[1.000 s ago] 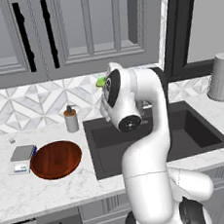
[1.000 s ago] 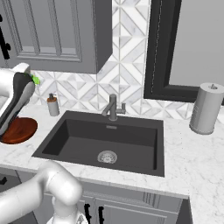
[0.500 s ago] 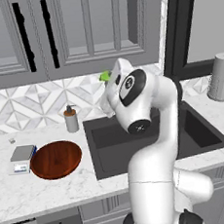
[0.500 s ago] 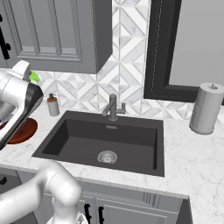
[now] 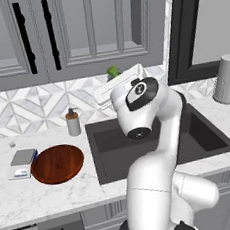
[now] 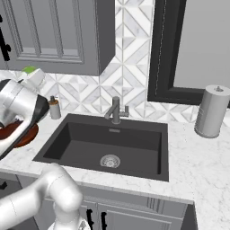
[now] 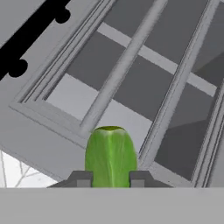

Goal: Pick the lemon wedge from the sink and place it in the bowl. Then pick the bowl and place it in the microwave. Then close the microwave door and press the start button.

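My gripper point(image 5: 115, 77) is raised high in front of the grey wall cabinets, above the back left corner of the sink point(image 5: 111, 155), and points up at a cabinet door. It is shut on the small lime-green lemon wedge point(image 5: 113, 70). In the hand view the lemon wedge point(image 7: 110, 151) sits between the two fingertips point(image 7: 81, 178). The right base view has the lemon wedge point(image 6: 29, 70) at the far left. The reddish-brown bowl point(image 5: 57, 163) rests empty on the counter left of the sink point(image 6: 112, 143). The microwave is out of view.
A soap dispenser point(image 5: 73, 122) stands between bowl and sink. A small grey scale point(image 5: 23, 162) lies left of the bowl. The faucet point(image 6: 116, 110) rises behind the basin, and a paper towel roll point(image 5: 226, 79) stands at the right. Cabinet doors with black handles point(image 5: 24, 38) hang overhead.
The arm has swung its upper part to the right and lifted the wedge a little higher toward the cabinets. The grip on the wedge has stayed the same.
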